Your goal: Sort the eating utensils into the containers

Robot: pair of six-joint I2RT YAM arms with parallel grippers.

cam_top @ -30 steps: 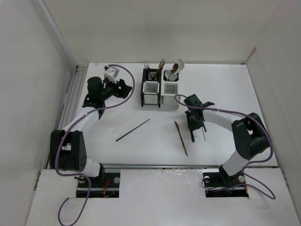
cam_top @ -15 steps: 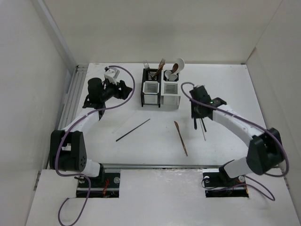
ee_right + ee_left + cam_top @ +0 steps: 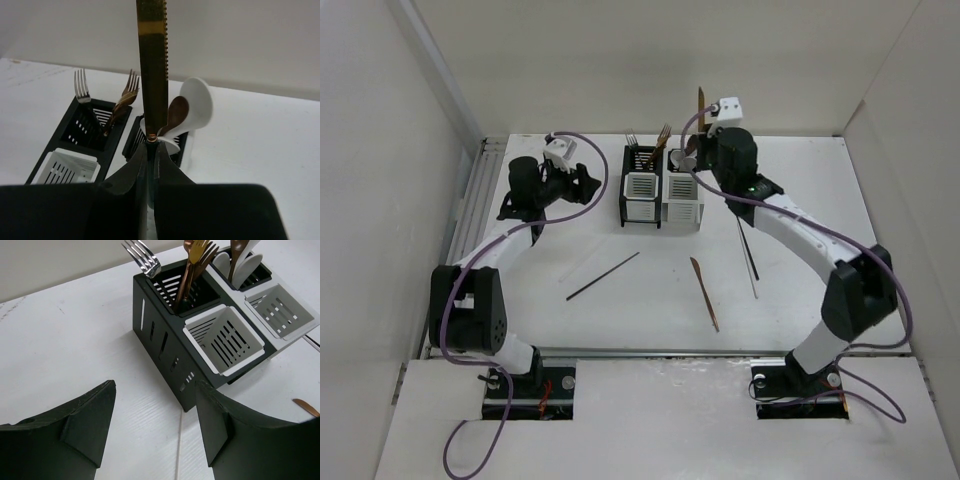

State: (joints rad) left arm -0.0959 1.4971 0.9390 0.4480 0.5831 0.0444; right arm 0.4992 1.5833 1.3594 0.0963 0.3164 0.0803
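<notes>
white table (image 3: pixel 800 180), right hand (image 3: pixel 151 150) pinching copper knife (image 3: pixel 152 60) upright, blade skyward

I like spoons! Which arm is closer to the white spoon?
Right. The right arm is right by the white spoon, its jaws holding a gold knife. The left arm sits apart, past the black holder.

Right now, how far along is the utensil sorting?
Partly done. Forks stand in the black holder and spoons in the white holder. The right gripper is shut on a copper knife, held upright by the holders. Left on the table: a black chopstick, a slim brown utensil and a thin grey chopstick. The left gripper is open and empty.
</notes>
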